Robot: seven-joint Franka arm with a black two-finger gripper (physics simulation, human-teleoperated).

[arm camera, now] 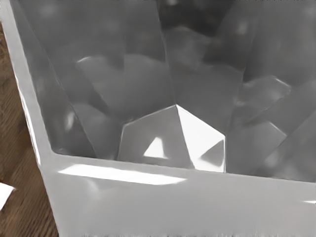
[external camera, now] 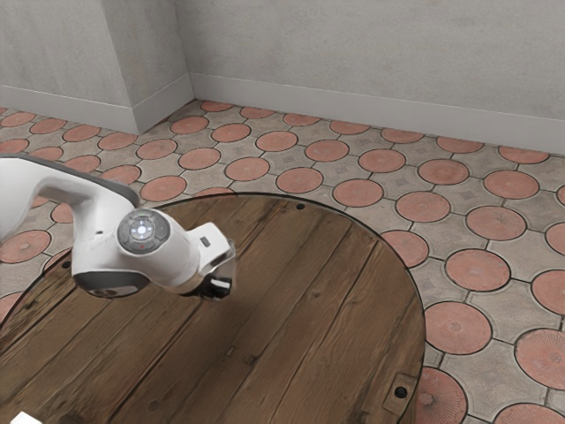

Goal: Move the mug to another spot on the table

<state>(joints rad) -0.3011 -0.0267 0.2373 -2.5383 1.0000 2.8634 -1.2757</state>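
A grey, glassy mug [arm camera: 163, 148] with faceted walls sits close under the wrist camera, its pale rim running across the near edge and its hollow open to the hand. The black gripper [external camera: 217, 285] hangs low over the round wooden table [external camera: 335, 291], toward the side at the exterior view's left. Whether the gripper is open or closed on the mug cannot be made out, nor whether the mug rests on the planks or is raised off them.

The step in hand appears to be the grasp or carry. Done well, it would mean a firm hold on the wall, a level mug and a low, slow path across the boards.

Brown tabletop shows beside the mug's wall, with a small white scrap [arm camera: 4, 193] lying on it. The broad stretch of table toward the exterior view's right looks free for a new spot. Beyond the table's edge lie red-and-grey floor tiles [external camera: 424, 208] and a plain wall [external camera: 371, 44], so a set-down near the rim risks a fall.
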